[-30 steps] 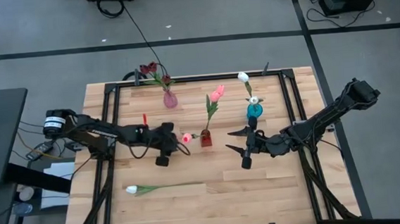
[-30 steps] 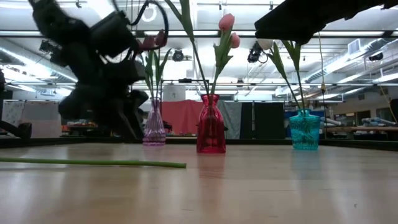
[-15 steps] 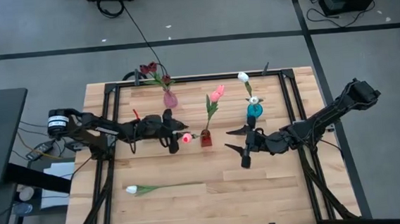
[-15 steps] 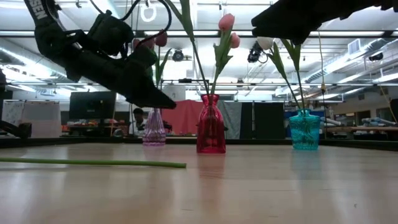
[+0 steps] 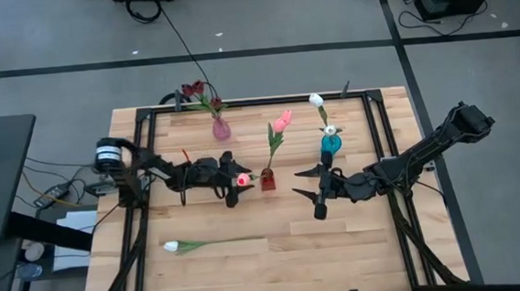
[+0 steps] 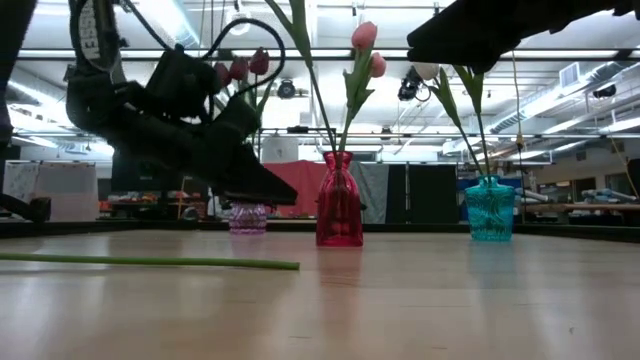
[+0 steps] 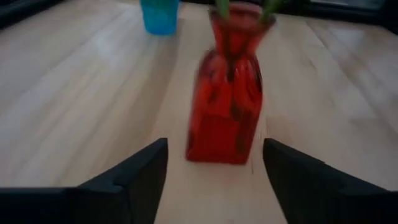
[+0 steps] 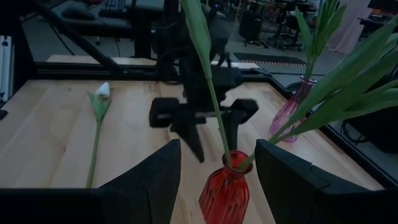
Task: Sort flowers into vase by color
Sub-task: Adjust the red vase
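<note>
The red vase [image 5: 268,180] stands mid-table holding pink tulips [image 6: 365,37]; one tall pink head [image 5: 242,178] shows just left of it. My left gripper [image 5: 236,186] is open, pointing at the vase [image 7: 227,112] from the table's left without touching it. My right gripper [image 5: 311,192] hovers open on the vase's right and holds nothing. A white tulip [image 5: 203,245] lies flat on the table near the front edge. Maroon tulips stand in the pink vase [image 5: 220,128], and a white one stands in the teal vase [image 5: 331,143].
The pink vase and the teal vase [image 6: 490,210] stand behind the red one toward the far edge. A black frame rail [image 5: 143,172] runs along the table's sides. Bare wood lies in front of the vases, around the lying tulip's stem [image 6: 150,262].
My left gripper has swung from pointing down toward the near edge to pointing roughly level at the red vase, and it has come closer to it. The right arm, the vases and the lying tulip have kept still.
</note>
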